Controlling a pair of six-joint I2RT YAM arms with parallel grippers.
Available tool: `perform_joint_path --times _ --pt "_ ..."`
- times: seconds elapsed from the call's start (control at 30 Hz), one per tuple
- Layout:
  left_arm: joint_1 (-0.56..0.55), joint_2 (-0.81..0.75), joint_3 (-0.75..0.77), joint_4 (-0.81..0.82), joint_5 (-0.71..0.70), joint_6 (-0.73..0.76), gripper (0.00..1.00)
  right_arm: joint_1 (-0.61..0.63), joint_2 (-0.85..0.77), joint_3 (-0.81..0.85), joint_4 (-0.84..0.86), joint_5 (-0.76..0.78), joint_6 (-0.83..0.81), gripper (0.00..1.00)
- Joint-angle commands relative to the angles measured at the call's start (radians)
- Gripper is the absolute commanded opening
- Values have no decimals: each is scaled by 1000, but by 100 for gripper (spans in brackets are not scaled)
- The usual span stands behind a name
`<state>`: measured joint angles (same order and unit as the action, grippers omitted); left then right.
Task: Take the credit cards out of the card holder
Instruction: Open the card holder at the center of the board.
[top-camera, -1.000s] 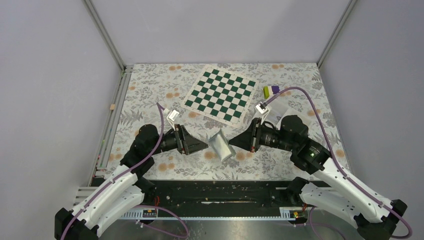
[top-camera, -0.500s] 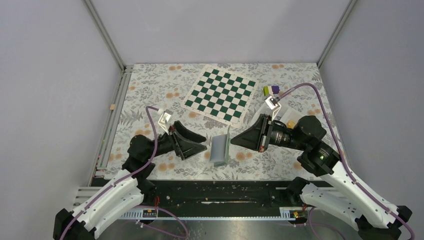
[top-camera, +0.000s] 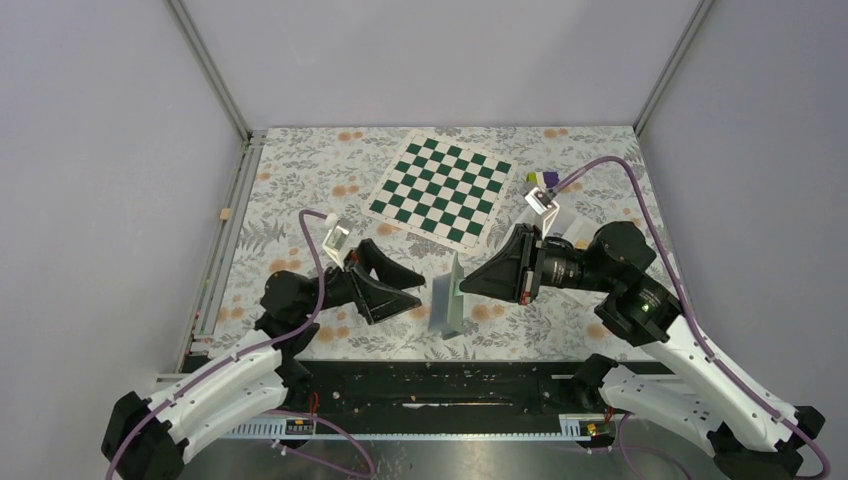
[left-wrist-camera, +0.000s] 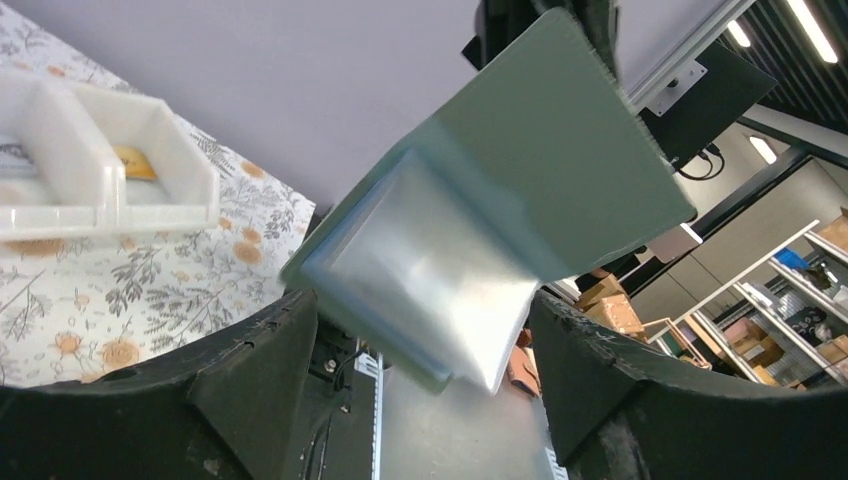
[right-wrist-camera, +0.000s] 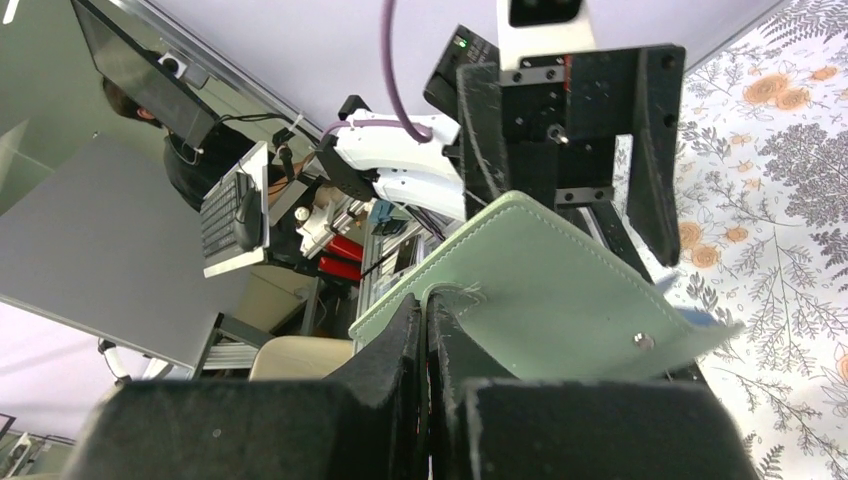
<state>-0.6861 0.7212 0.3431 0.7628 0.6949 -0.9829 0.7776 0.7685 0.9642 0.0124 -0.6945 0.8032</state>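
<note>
Looking down from the overhead camera, I saw the right gripper (top-camera: 463, 288) pinched shut on one edge of the card holder (top-camera: 446, 303). The holder stood on edge over the floral tablecloth (top-camera: 300, 180), near the front middle of the table, between the two arms. From above I could not tell whether its lower edge touched the cloth. The left gripper (top-camera: 420, 288) faced it from the other side, spread wide and holding nothing, its tips just beside the holder.

Through the right wrist camera the grip was plain. The two black fingers (right-wrist-camera: 380, 370) met tight on the stitched pale-green cover close to one corner, and a small metal stud (right-wrist-camera: 637, 340) showed near the opposite edge.

Through the left wrist camera the holder hung tilted in the gap between the left fingers (left-wrist-camera: 250, 380). Its teal-green inside faced the lens, with a glossy pocket panel below. As far as I could see, it touched neither finger. Off to the left a white tray (left-wrist-camera: 165, 135) sat on the cloth. What looked like an orange-yellow card (left-wrist-camera: 135, 163) lay in one compartment, half hidden by the wall.

Farther back lay the green-and-white chequered mat (top-camera: 440, 190), with a small purple and yellow-green block (top-camera: 543, 178) just to its right.
</note>
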Motion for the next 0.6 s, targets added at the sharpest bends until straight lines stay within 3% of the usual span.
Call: perform_joint_path --times 0.0,0.13,0.3,0.43,0.57 --pt "-27 -17 86 -83 -10 71 76 -5 -20 -6 26 -17 -28 0" --pt "-51 1 97 -147 -22 82 77 -5 -19 -9 27 -18 -30 0" --pt "-113 25 89 -105 -69 53 80 -5 -11 -5 30 -23 -32 0" --pt "-161 58 124 -190 -93 99 84 -6 -10 -12 35 -19 -31 0" --pt "-176 47 105 -129 -121 70 83 -6 -11 -25 35 -14 -32 0"
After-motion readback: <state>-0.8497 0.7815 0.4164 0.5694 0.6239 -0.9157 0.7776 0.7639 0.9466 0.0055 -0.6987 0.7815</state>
